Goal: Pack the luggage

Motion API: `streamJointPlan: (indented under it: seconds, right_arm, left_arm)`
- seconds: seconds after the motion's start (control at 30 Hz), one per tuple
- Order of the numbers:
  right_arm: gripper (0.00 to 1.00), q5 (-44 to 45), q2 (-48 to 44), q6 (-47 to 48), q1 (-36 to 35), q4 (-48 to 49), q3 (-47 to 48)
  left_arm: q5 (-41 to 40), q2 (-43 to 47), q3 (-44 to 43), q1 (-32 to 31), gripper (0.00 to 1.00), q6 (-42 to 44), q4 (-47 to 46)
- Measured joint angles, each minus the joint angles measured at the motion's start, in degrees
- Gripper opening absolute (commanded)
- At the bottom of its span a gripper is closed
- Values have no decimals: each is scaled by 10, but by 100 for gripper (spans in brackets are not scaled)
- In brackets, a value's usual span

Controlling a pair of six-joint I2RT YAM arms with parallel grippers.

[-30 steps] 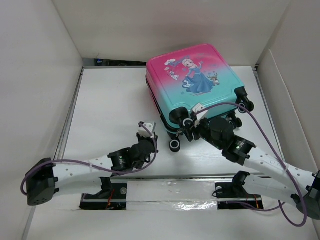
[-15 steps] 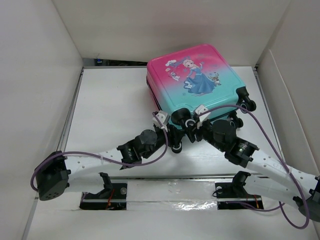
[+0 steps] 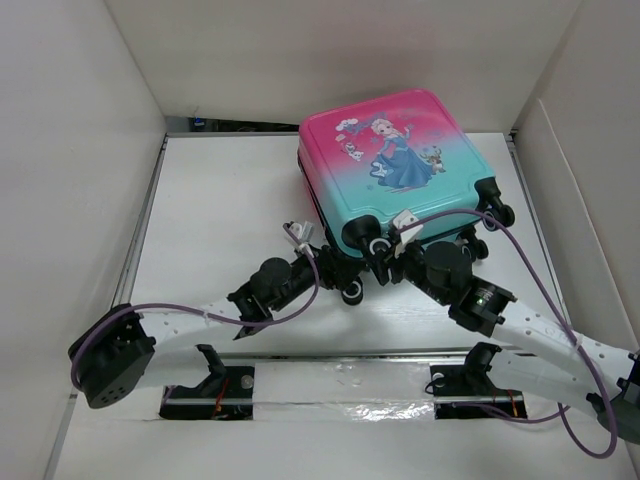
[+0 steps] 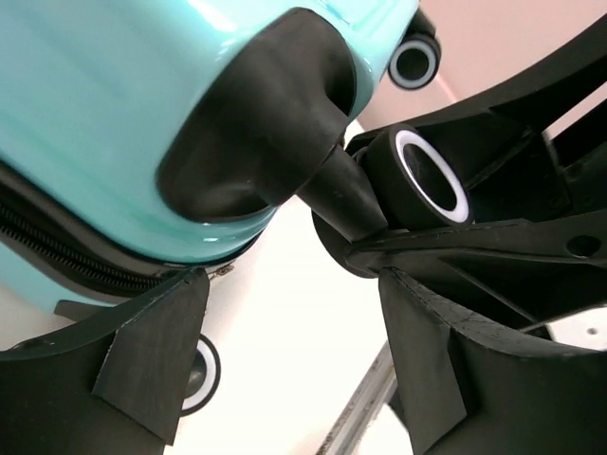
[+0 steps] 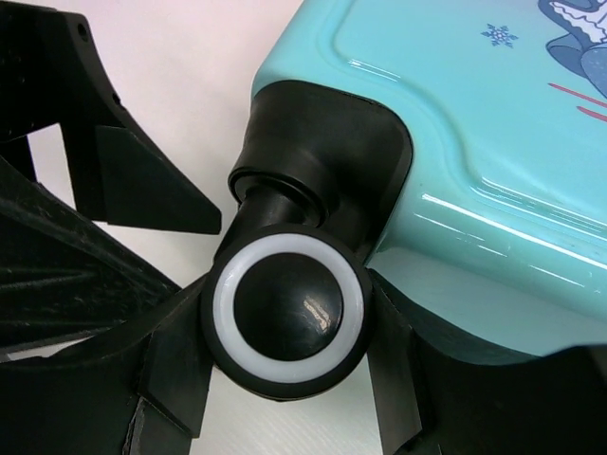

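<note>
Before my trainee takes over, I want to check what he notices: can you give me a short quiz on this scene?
1. True or false: the suitcase lies open on the table.
2. Which end of the suitcase are the left gripper and the right gripper at? A) the wheel end B) the far end C) neither
3. Fill in: in the right wrist view, a black ___ with a white ring sits between the fingers.
Key: 1 false, it is shut; 2 A; 3 wheel.

White perforated arms (image 3: 190,325), black joints (image 3: 440,262), purple cables (image 3: 541,290)
</note>
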State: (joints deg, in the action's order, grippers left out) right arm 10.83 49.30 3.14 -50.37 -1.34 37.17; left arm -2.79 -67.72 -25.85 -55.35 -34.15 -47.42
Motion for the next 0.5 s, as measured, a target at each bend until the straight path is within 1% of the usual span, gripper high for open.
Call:
streamJointPlan:
  seconds: [0.07,0.1,0.13,0.2,0.27,0.33,0.37,0.5]
  right_arm:
    - [0,2,-2,-2,-2,1,-2]
    - [0,3,-3,-3,-3,1,-2]
    - [0,3,-3,-3,-3,1,-2]
    - [0,3,-4,-4,-3,1,-3]
    - [0,3,-2,-4,-3,3,-3]
    - [0,1,3,-4,-3,7,-2]
    - [0,-2,6,-4,-3,12,-1]
    - [0,-15,30,-4,-3,26,10]
  left_arm:
    - [-2,11,13,3,63,-15,-9]
    - [-4,19,18,3,45,-20,-10]
    - [-8,28,24,4,34,-26,-11]
    - [-16,48,39,4,19,-28,-12]
    - [-29,54,46,0,18,-23,-7]
    - [-49,43,48,-14,21,-16,-2]
    - [-54,32,47,-20,28,-11,-3]
    - [-75,-46,31,-41,51,10,10]
